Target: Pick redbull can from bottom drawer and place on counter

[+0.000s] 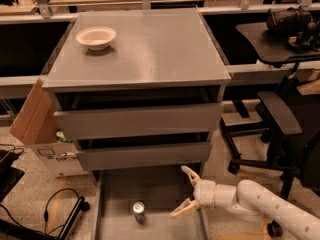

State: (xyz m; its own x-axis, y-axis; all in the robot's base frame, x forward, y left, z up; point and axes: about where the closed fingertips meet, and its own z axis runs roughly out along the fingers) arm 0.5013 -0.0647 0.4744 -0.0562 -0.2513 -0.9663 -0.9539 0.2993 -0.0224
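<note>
Jaws spread wide, gripping nothing: the cream gripper (186, 191) hangs over the right side of the drawer (130, 184), apart from the can (139, 211). That slim silver can stands upright on the flat grey metal floor. A round cream bowl (96, 37) sits far left on the matte counter (160, 49).

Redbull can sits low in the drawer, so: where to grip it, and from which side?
Probably mid-body, from the right: the redbull can stands upright and slim, and the open end effector hovers right of it over the bottom drawer.
</note>
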